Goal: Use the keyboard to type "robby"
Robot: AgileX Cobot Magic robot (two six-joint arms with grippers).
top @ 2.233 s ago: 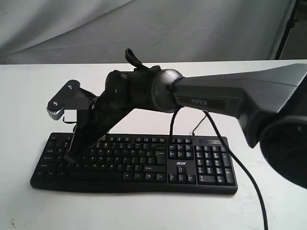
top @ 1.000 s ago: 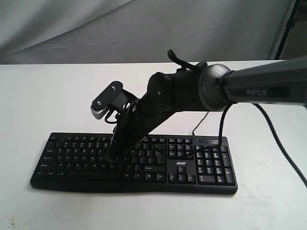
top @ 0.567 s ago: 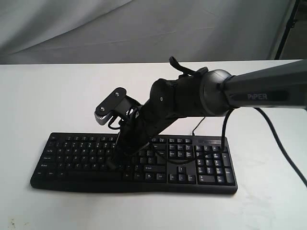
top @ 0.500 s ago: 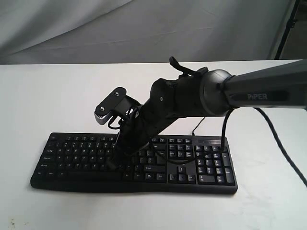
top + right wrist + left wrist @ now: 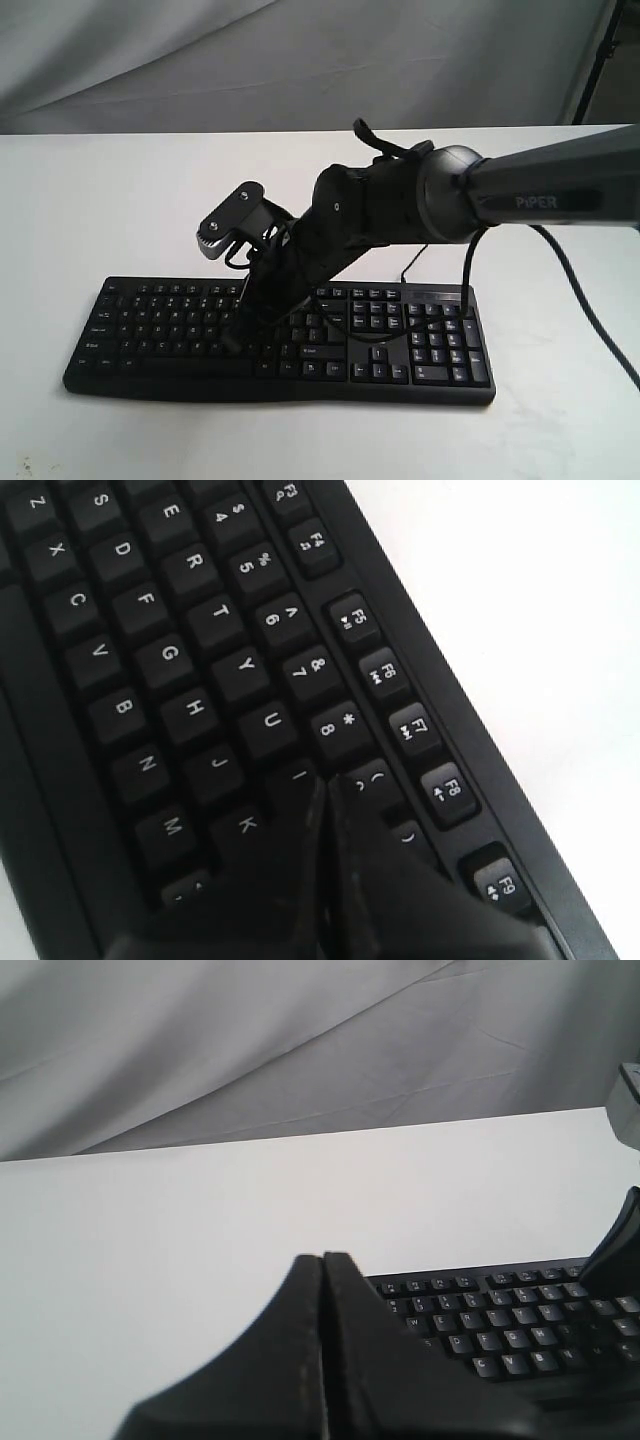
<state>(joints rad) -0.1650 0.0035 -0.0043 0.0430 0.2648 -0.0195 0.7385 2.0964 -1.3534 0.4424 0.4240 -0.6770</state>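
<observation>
Exterior view: the keyboard (image 5: 420,345), a wide, flat slab of matte black plastic with white legends and a gently curved front edge, lies on the smooth white table (image 5: 120,200). The right end effector (image 5: 232,338) comes down onto it at a slant, its dark tapered tip among the letter keys and the number pad well away from it. The arm (image 5: 540,190) behind it is a rounded grey shell. A small silver-grey camera (image 5: 230,222) juts out above the tip. Creased grey cloth (image 5: 300,60) hangs past the table.

Left wrist view: the left end effector (image 5: 322,1257) has its two black wedge-shaped fingers (image 5: 290,1360) pressed together, with only a thin seam between them. It hangs over bare table. One end of the keyboard (image 5: 500,1335) lies ahead of the tip and off to one side, apart from it.

Right wrist view: the right end effector (image 5: 325,785) is likewise drawn together into one blunt point. The point sits over the keyboard (image 5: 150,630) just beside the U and 8 keys. The square keycaps are slightly dished. I cannot tell whether a key is pressed down.
</observation>
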